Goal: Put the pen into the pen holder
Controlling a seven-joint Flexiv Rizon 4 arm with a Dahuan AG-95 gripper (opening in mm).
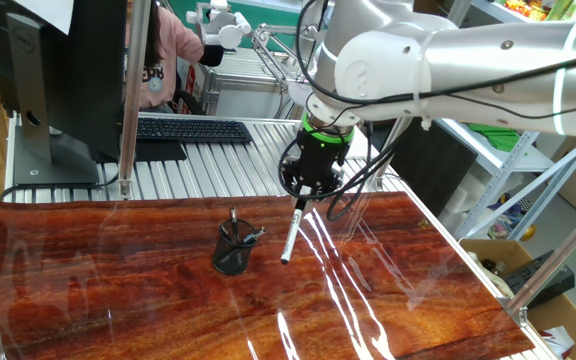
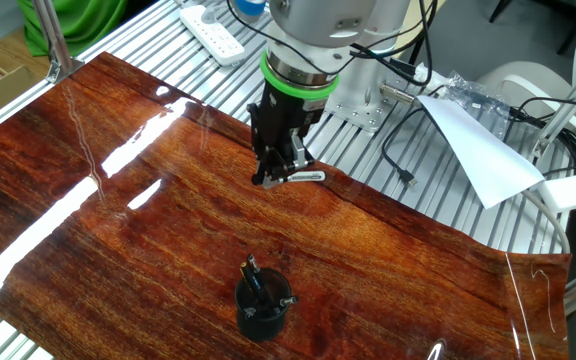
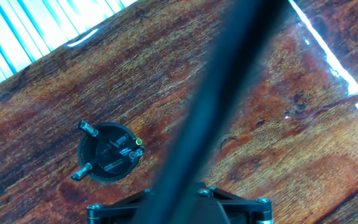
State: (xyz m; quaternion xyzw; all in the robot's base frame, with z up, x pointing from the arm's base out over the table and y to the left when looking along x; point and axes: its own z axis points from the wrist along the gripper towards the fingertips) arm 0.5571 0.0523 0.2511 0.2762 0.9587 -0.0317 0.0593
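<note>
My gripper (image 1: 299,200) (image 2: 271,178) is shut on the pen (image 1: 290,238), silvery-white with a black tip at its lower end, which hangs tilted above the reddish wood tabletop (image 1: 118,290). In the other fixed view the pen (image 2: 306,177) juts sideways from the fingers. In the hand view the pen (image 3: 219,87) is a blurred dark bar running diagonally from my gripper (image 3: 176,202). The pen holder (image 1: 233,250) (image 2: 262,306) (image 3: 107,154), a small black mesh cup, stands upright to the left of the pen with short dark pens sticking out. Pen and holder are apart.
A keyboard (image 1: 193,128) and a monitor (image 1: 58,70) sit on the slatted bench behind the wood board. A power strip (image 2: 213,30), loose cables (image 2: 398,160) and a white sheet (image 2: 478,145) lie beyond the board's far edge. A person in pink (image 1: 163,50) sits behind.
</note>
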